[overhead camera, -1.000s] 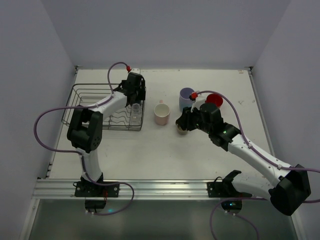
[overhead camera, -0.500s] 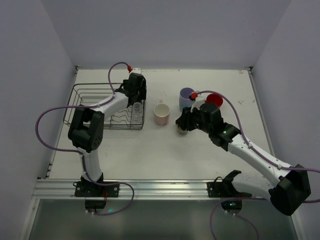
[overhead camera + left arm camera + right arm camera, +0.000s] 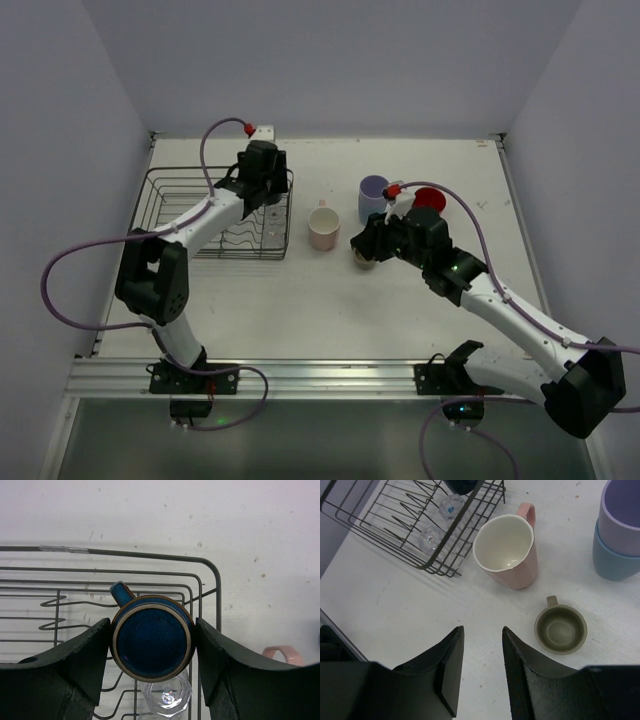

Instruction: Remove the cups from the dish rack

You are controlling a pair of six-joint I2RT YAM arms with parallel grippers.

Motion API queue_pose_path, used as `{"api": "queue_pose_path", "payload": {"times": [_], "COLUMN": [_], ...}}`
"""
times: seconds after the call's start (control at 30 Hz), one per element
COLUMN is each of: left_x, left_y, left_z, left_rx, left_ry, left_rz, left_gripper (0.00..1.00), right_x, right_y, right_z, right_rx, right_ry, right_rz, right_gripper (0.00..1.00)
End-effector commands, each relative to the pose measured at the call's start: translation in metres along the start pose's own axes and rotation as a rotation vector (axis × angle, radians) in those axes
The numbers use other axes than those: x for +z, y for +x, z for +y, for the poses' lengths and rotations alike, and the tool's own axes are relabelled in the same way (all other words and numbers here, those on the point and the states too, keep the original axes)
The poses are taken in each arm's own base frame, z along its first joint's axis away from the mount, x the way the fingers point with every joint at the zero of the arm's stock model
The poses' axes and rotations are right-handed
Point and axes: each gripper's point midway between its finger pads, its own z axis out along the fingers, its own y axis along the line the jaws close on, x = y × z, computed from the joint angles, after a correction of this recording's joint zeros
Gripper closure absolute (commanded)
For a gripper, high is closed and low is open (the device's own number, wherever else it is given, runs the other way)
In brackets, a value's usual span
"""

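My left gripper (image 3: 152, 625) is shut on the small blue cup (image 3: 152, 642), bottom up, and holds it above the far right corner of the black wire dish rack (image 3: 150, 557). In the top view the left gripper (image 3: 263, 182) hangs over the rack (image 3: 150, 205). On the table stand the pale pink cup (image 3: 323, 226), the lavender tumbler (image 3: 373, 195) and the red mug (image 3: 430, 199). My right gripper (image 3: 482, 632) is open and empty over bare table, just left of the olive-brown mug (image 3: 560, 628). The pink cup (image 3: 507, 550) is beyond it. The lavender tumbler (image 3: 622, 507) sits stacked in a pale blue cup (image 3: 615, 562).
A clear glass (image 3: 165, 697) lies in the rack below the held cup. Two clear glasses (image 3: 429, 539) show in the rack in the right wrist view. White walls close the table at the back and sides.
My left arm has lifted the blue cup up out of the rack and drawn it slightly toward the far corner. The right arm has hardly moved.
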Motion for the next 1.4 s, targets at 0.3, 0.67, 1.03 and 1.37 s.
{"api": "queue_pose_path", "payload": {"times": [0.3,0.67,1.03,1.37], "left_x": [-0.056,-0.128,-0.196,-0.254], "left_y": [-0.076,-0.082,-0.078,-0.072], "left_z": [-0.011,-0.019,-0.052,-0.065], "left_rx": [-0.120,-0.253,-0.421,-0.494], "left_ry": [0.111,0.311,0.657,0.883], "left_rz": [-0.205,-0.289,-0.303,-0.299], "left_gripper": [1.00,1.00,1.00,1.00], "right_x": [-0.013,0.009,0.036,0.025], "right_y": [-0.052,-0.071,-0.084,-0.086], "right_z": [0.052,0.093,0.112,0.121], "right_rx": [0.104,0.280,0.326,0.296], "right_ry": [-0.225,-0.459,-0.599,-0.670], "right_rz": [-0.169,-0.227,-0.267,-0.287], "right_gripper": [0.45,0.23,0.29,0.32]}}
